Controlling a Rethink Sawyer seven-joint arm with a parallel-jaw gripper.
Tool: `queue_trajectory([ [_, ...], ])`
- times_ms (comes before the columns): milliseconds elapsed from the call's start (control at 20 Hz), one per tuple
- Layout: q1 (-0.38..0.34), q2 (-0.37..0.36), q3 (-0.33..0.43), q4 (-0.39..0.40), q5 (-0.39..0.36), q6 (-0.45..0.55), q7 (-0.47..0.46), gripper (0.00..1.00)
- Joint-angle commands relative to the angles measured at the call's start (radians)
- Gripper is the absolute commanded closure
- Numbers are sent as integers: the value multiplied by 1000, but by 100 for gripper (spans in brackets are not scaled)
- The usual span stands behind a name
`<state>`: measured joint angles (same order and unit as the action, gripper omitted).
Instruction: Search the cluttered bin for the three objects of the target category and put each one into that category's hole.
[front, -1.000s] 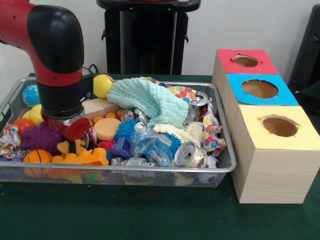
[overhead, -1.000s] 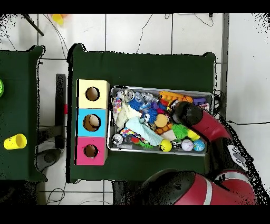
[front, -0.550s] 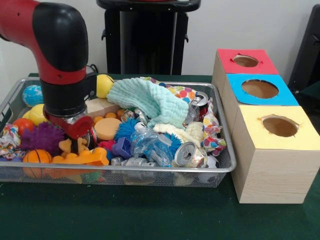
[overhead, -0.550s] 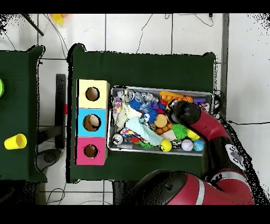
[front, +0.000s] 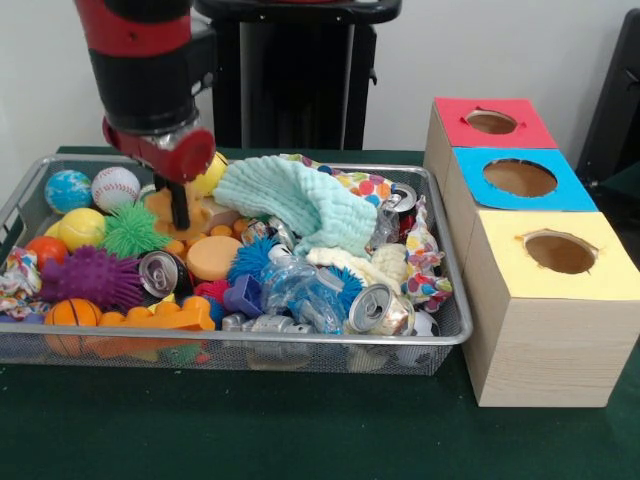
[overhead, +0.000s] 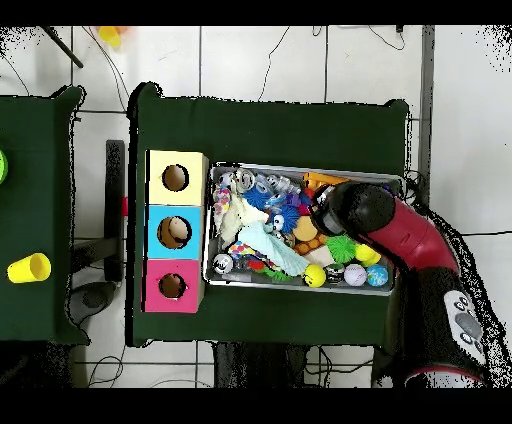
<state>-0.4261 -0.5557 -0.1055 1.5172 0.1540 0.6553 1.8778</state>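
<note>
A wire bin (front: 440, 335) sits on the green worktop (front: 300, 430), packed with clutter. In the front view its left part holds a globe ball (front: 67, 189), a baseball (front: 115, 187), a yellow ball (front: 80, 228), a green spiky ball (front: 132, 231), a purple spiky ball (front: 88, 276) and a small basketball (front: 74, 313). A crushed can (front: 160, 272) lies just right of the purple ball, and another can (front: 375, 307) lies near the bin's lower right rim. A mint cloth (front: 295, 201) drapes over the middle, with a blue spiky toy (front: 252, 260) and crumpled clear plastic (front: 300, 285) below it.

To the right of the bin stand three wooden boxes with holes: red (front: 492, 122), blue (front: 520, 178) and yellow (front: 560, 253).

The red and black arm (front: 145, 60) comes down at the upper left of the frame. Its end effector (front: 180, 208) is raised above the bin's contents, and an orange flat toy (front: 163, 206) hangs at it, apparently gripped, just left of the cloth.
</note>
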Motion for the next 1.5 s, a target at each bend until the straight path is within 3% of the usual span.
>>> queue_trajectory([
  [50, -12, -164, 24, 131, 10, 73, 80, 100],
  [250, -12, -224, 13, 137, -17, 139, 38, 100],
  [450, 41, -253, -24, 104, -50, 202, 67, 100],
  [650, 113, -223, -44, 78, -55, 160, 136, 100],
  [950, 182, -197, -44, 70, -4, 152, 199, 100],
  [1150, 228, -140, -47, 53, 28, 105, 259, 100],
  [1500, 269, -106, -30, 77, 107, 76, 283, 100],
])
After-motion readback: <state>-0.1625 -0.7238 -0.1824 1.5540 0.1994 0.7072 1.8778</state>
